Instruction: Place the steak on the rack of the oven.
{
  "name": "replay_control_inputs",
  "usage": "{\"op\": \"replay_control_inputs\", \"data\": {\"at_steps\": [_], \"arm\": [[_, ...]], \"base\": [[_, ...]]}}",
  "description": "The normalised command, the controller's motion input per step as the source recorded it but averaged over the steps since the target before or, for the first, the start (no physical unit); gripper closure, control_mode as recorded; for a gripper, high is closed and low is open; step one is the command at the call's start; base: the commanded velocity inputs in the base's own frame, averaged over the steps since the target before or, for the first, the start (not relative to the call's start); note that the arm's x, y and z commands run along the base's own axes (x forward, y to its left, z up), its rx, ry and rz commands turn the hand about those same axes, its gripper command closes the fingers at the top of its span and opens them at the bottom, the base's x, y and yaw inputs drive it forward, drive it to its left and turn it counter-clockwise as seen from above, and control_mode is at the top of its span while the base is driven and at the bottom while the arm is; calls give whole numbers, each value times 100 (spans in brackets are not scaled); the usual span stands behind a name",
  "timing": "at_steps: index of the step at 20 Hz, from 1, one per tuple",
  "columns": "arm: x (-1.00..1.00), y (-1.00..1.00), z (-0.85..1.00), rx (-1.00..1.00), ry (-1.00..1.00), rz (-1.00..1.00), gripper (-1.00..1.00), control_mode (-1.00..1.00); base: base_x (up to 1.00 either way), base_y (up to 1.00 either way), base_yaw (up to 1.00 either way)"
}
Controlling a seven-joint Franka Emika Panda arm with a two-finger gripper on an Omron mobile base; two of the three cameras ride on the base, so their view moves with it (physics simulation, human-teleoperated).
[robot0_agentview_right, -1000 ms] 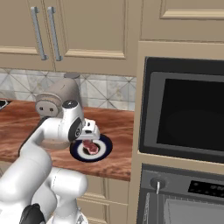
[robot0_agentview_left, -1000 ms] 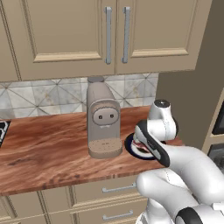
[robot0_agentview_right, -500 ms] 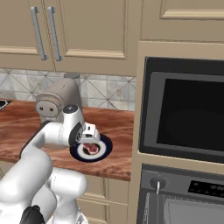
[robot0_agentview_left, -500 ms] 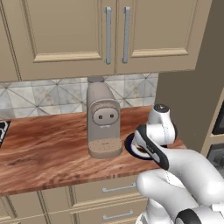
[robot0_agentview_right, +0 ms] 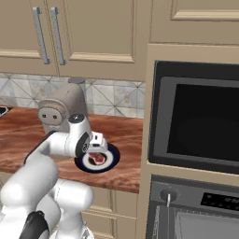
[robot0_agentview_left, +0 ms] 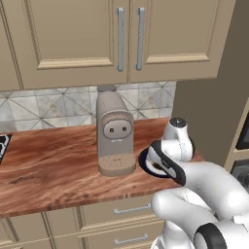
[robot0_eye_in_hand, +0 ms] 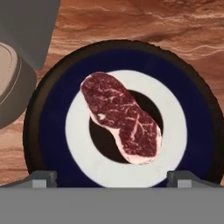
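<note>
Steak, a red-pink oval slab streaked with pale fat, lies flat in the middle of the round white plate with a dark-blue rim on the brown wooden counter. The white arm's two-finger gripper hangs right above it, fingers spread wide and holding nothing. A beige coffee machine stands just beside the plate. The dark built-in oven sits to the right.

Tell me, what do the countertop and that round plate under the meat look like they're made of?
The countertop looks like polished wood: reddish-brown with wavy grain streaks. The plate seems glazed ceramic, judging by its smooth dark-blue rim and white ring, though it could be plastic. The steak on it looks like raw meat, red with pale fat marbling.
</note>
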Motion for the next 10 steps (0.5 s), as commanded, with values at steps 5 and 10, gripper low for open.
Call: {"op": "replay_control_inputs", "data": {"at_steps": [5, 10], "arm": [[16, -3, -8, 0, 0, 4, -100, -100], [20, -37, -18, 0, 1, 4, -100, -100]], "base": [[0, 0, 0], [0, 0, 0]]}}
